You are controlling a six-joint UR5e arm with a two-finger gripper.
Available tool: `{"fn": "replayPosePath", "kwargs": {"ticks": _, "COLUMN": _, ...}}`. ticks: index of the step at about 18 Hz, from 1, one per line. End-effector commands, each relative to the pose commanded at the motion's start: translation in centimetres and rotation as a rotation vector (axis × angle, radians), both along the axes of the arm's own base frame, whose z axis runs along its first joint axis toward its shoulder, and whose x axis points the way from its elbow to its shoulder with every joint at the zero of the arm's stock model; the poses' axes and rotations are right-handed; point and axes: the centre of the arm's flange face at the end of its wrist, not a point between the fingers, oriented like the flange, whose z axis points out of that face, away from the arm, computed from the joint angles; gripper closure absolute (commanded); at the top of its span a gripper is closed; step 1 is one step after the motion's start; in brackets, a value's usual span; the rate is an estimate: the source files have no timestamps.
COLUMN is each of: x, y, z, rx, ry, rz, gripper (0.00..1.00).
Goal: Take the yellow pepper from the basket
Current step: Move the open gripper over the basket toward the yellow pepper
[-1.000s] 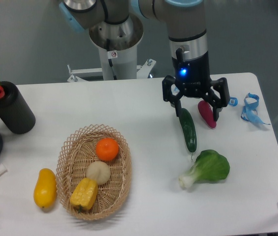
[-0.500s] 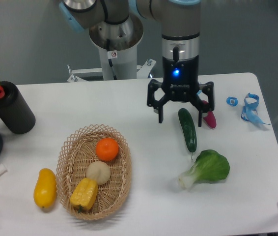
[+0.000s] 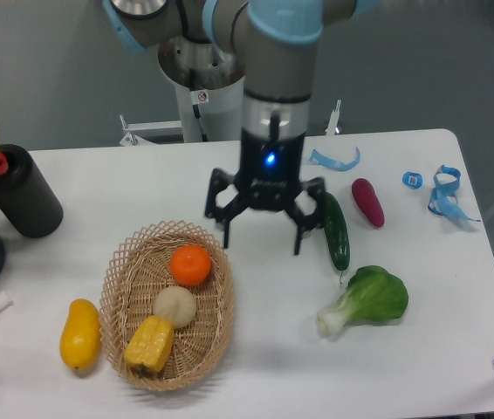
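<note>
The yellow pepper [image 3: 149,343] lies at the near end of the basket [image 3: 214,328], beside a pale round vegetable [image 3: 174,306], with an orange [image 3: 190,264] behind them. A smooth yellow fruit [image 3: 80,333] sits on the desk [image 3: 256,367] just left of the basket. Farther back, the hand [image 3: 263,236], fingers spread and empty, has swung left from over the cucumber [image 3: 335,230] to just right of the basket's far rim. The approach looks under way; the pepper is untouched.

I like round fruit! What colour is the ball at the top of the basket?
Orange, seen in the fixed camera.
</note>
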Motion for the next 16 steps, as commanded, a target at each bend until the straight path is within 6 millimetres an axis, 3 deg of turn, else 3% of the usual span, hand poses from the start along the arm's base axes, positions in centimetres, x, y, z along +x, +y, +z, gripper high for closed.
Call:
{"fn": "replayPosePath", "kwargs": {"ticks": 4, "x": 1.1, "y": 1.9, "z": -3.3, "rx": -0.060, "ry": -0.013, "rz": -0.020, "gripper": 0.00}}
{"fn": "replayPosePath", "kwargs": {"ticks": 7, "x": 3.2, "y": 4.1, "z": -6.0, "rx": -0.149, "ry": 0.032, "rz": -0.056, "gripper": 0.00}}
{"fn": "replayPosePath", "kwargs": {"ticks": 16, "x": 5.0, "y": 7.8, "z": -12.2, "rx": -0.183, "ry": 0.032, "rz": -0.133, "gripper": 0.00}}
